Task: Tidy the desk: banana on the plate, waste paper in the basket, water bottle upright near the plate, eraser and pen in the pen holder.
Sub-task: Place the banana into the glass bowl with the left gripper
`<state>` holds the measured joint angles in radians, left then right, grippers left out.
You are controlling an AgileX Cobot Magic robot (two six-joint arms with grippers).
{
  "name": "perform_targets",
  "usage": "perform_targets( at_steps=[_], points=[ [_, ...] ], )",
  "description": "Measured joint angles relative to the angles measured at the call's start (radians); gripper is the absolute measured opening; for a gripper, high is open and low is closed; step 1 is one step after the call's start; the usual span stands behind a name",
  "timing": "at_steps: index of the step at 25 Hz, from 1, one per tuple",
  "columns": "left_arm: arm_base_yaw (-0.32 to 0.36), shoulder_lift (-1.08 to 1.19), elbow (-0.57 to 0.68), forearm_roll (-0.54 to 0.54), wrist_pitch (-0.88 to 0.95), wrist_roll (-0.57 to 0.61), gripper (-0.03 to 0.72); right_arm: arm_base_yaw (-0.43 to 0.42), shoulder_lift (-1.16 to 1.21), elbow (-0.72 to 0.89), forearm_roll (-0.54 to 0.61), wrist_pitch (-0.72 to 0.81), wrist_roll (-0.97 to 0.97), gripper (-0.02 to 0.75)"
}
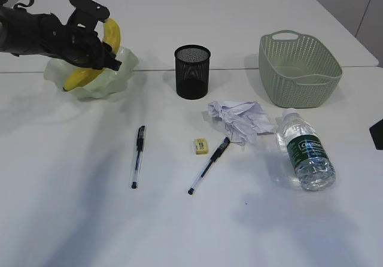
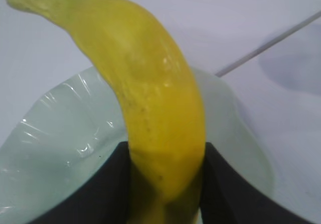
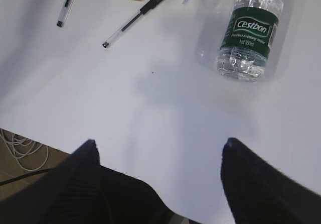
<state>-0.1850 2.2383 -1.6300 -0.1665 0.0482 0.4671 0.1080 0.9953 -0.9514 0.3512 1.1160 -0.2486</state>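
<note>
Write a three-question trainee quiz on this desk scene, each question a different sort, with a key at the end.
1. True or false: the water bottle stands upright beside the plate.
2. Multiple choice: what does the left pincer hold? A) a pen B) the banana C) the eraser
3. Fill in: the crumpled paper lies on the table in front of the green ______.

Key:
1. False; it lies on its side, far from the plate.
2. B; the fingers clamp the banana over the plate.
3. Basket.
</note>
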Motion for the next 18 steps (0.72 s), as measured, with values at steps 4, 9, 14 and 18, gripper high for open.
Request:
perform_targets(
  at_steps=[4,9,14,18],
  points=[
    [0.000,0.000,-0.006,0.000,0.041,0.000,0.260,0.000,0.000,0.000,0.000,0.000,0.000,0.554],
    [0.000,0.002,-0.006,0.000,0.049,0.000,0.281,0.000,0.000,0.000,0.000,0.002,0.000,0.554],
    [0.000,0.002,-0.006,0.000,0.060,0.000,0.309,0.000,0.000,0.000,0.000,0.004,0.000,0.554],
    [0.000,0.002,-0.006,0.000,0.072,0.000,0.319,0.000,0.000,0.000,0.000,0.004,0.000,0.554]
  ],
)
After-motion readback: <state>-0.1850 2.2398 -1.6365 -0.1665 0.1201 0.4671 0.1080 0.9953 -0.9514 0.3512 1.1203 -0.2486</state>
